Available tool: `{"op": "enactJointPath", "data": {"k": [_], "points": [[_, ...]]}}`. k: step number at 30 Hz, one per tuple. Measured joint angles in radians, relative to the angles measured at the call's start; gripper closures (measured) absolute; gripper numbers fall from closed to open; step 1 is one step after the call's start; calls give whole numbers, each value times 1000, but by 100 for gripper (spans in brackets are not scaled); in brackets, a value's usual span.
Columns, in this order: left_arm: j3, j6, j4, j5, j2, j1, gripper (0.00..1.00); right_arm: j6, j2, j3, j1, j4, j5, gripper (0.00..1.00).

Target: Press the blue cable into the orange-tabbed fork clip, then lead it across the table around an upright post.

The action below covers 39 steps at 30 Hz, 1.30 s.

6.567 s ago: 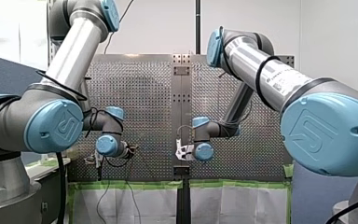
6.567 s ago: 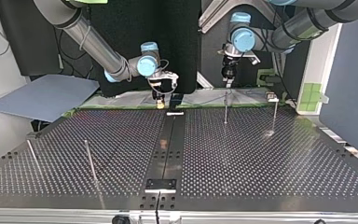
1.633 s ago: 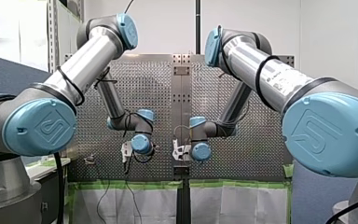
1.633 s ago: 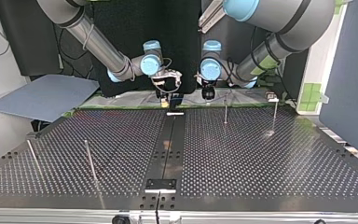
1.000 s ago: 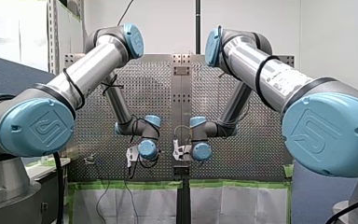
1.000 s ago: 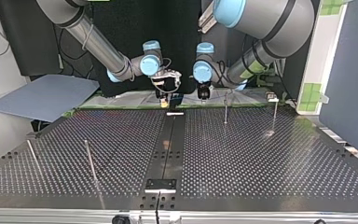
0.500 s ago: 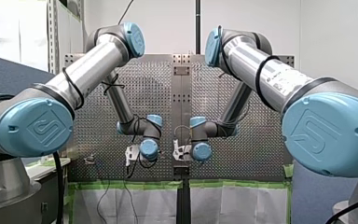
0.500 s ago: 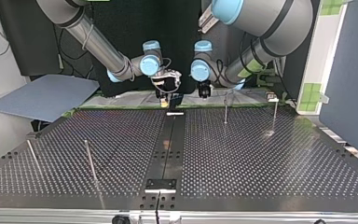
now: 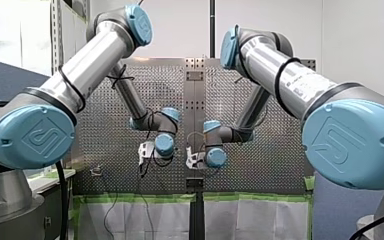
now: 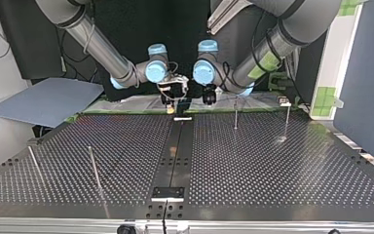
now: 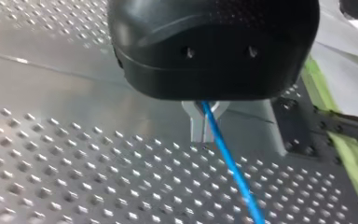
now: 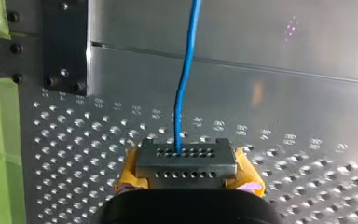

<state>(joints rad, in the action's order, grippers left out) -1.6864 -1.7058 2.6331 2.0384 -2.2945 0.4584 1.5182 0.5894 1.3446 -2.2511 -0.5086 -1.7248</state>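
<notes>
Pinching the blue cable (image 11: 223, 149) in left gripper (image 11: 203, 135) and right gripper (image 12: 185, 151) alike, close together at the table's (image 10: 272, 170) far middle in the top view. Barely started, by the look: yet to press into the fork clip, not made out here, and to lead round an upright post (image 10: 235, 112).

Bright, even room light on my arms in the front view, dark backdrop in the top view, white glare on the table (image 12: 307, 60) ahead of my right pincer (image 12: 185, 161), my left pincer (image 11: 204, 123) black with soft highlights
</notes>
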Motion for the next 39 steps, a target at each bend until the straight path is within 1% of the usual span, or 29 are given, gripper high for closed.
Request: {"op": "enactJointPath", "data": {"k": [4, 12, 18, 23, 28, 34, 39], "points": [[0, 2, 17, 8, 39, 11, 100, -1, 31, -1, -2, 21, -3, 100], [-1, 0, 41, 32, 116, 34, 100, 2, 107, -1, -7, 63, -3, 100], [-1, -1, 59, 38, 174, 46, 100, 9, 164, -1, -2, 101, -3, 100], [-1, -4, 75, 55, 225, 50, 100, 13, 212, -3, 2, 126, -4, 100], [-1, -7, 86, 60, 271, 51, 100, 14, 255, -7, 1, 142, -3, 100], [-1, -9, 93, 77, 332, 51, 100, 12, 312, -27, 0, 182, 0, 100], [0, -13, 91, 82, 380, 49, 100, 12, 359, -47, 2, 213, 11, 100]]}}
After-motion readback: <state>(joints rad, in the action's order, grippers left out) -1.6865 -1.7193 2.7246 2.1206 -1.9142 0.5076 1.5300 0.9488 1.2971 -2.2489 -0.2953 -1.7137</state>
